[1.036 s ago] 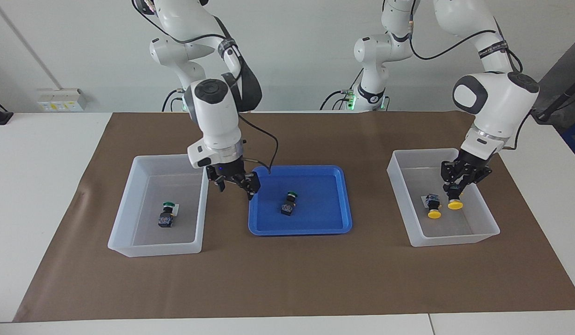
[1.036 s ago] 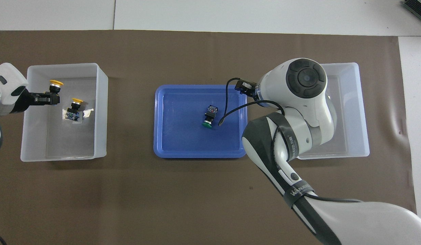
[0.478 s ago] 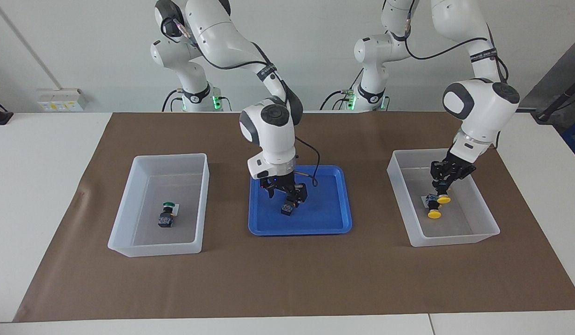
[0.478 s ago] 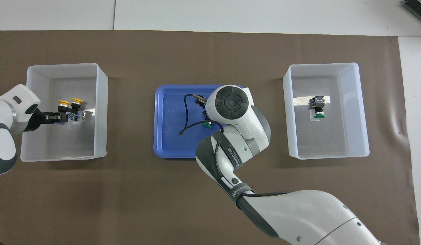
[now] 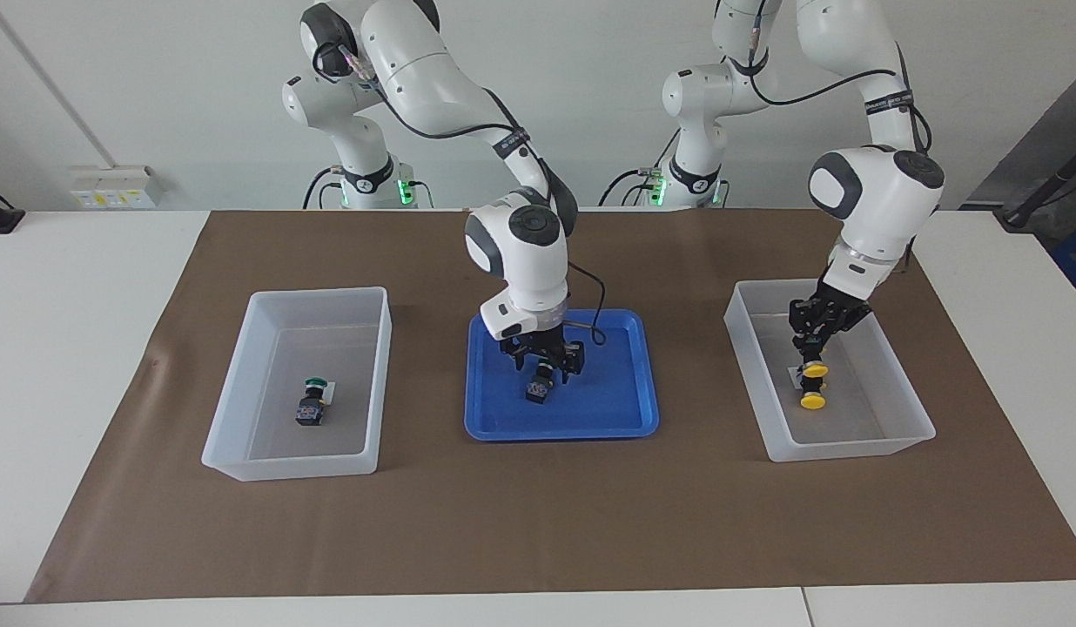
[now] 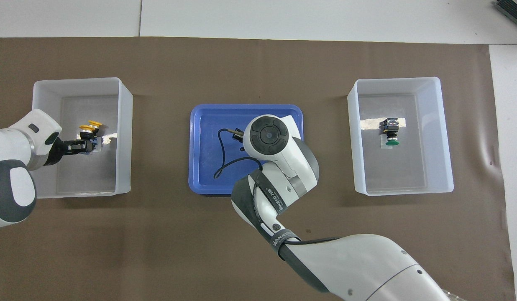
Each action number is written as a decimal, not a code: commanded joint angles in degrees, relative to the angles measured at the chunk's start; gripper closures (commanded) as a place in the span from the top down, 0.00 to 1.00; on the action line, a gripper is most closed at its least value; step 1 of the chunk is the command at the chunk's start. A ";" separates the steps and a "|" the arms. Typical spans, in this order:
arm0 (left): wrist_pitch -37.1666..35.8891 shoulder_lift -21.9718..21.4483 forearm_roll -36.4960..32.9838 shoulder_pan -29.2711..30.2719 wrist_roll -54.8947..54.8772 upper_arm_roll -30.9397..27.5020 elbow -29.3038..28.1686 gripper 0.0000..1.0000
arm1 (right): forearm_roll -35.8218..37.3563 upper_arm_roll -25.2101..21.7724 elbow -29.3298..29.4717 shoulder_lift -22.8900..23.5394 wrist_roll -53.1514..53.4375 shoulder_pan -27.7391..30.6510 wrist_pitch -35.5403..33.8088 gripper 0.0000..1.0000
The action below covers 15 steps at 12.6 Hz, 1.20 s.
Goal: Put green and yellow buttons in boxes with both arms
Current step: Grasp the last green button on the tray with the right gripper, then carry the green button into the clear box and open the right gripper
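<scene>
My right gripper (image 5: 547,364) is low in the blue tray (image 5: 612,409), open, with a finger on each side of a green button (image 5: 535,393) that lies there. In the overhead view my wrist hides that button. My left gripper (image 5: 814,351) is shut on a yellow button (image 5: 816,370) and holds it low inside the clear box (image 5: 851,451) at the left arm's end, right beside a second yellow button (image 5: 812,401) lying on the box floor. A second green button (image 5: 312,406) lies in the clear box (image 5: 285,466) at the right arm's end.
The tray and both boxes stand in a row on a brown mat (image 5: 538,522). The overhead view shows the tray (image 6: 204,167), the box with the yellow buttons (image 6: 125,133) and the box with a green button (image 6: 446,133).
My right gripper has swung from the tray's edge to the green button and come down around it. My left gripper has carried its yellow button down next to the lying one.
</scene>
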<state>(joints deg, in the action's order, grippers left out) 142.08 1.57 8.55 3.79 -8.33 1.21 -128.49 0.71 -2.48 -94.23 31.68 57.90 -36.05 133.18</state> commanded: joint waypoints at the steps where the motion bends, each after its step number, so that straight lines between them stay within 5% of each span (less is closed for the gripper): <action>1: 3.29 3.16 0.15 -2.12 2.08 -0.50 1.04 0.01 | -0.01 0.02 -0.69 -0.04 -0.95 0.63 1.47 0.42; 3: 3.47 4.23 0.15 -2.12 2.61 -0.50 1.32 0.01 | -0.01 0.02 -0.60 -0.13 -0.68 0.81 1.29 0.00; 4: 3.30 4.23 0.07 -2.20 3.31 -0.42 1.14 0.02 | -0.01 -0.07 -0.25 -0.13 -0.33 0.63 0.94 0.00; 6: 2.94 4.14 0.15 -2.12 3.40 -0.50 0.79 0.27 | -0.01 -0.24 0.28 -1.00 -0.07 0.72 -1.07 0.00; 7: 2.86 4.14 0.07 -2.12 3.40 -0.50 0.79 0.47 | -0.01 -0.68 0.45 -2.31 -0.24 0.89 -3.17 0.00; 8: 2.77 3.97 0.07 -2.12 3.32 -0.59 0.96 0.86 | -0.01 -0.86 0.46 -4.94 -0.68 1.68 -4.85 0.00; 9: 2.77 4.14 0.07 -2.12 3.32 -0.59 1.14 1.00 | 0.08 -0.86 0.46 -7.66 -1.12 2.99 -7.39 0.00; 12: -0.29 2.83 -0.46 -2.03 2.96 -0.68 3.68 1.00 | 0.08 -0.86 0.28 -14.43 -8.82 7.29 -14.68 0.00; 15: -12.49 2.39 -7.73 -2.03 2.97 -0.59 11.48 1.00 | -0.10 -0.68 -0.51 -17.96 -23.13 15.20 -19.09 0.00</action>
<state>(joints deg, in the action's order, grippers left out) 136.50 4.61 4.64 2.11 -5.73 1.05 -121.57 0.80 -3.90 -92.63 15.68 42.59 -25.13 115.06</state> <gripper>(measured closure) 0.000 0.595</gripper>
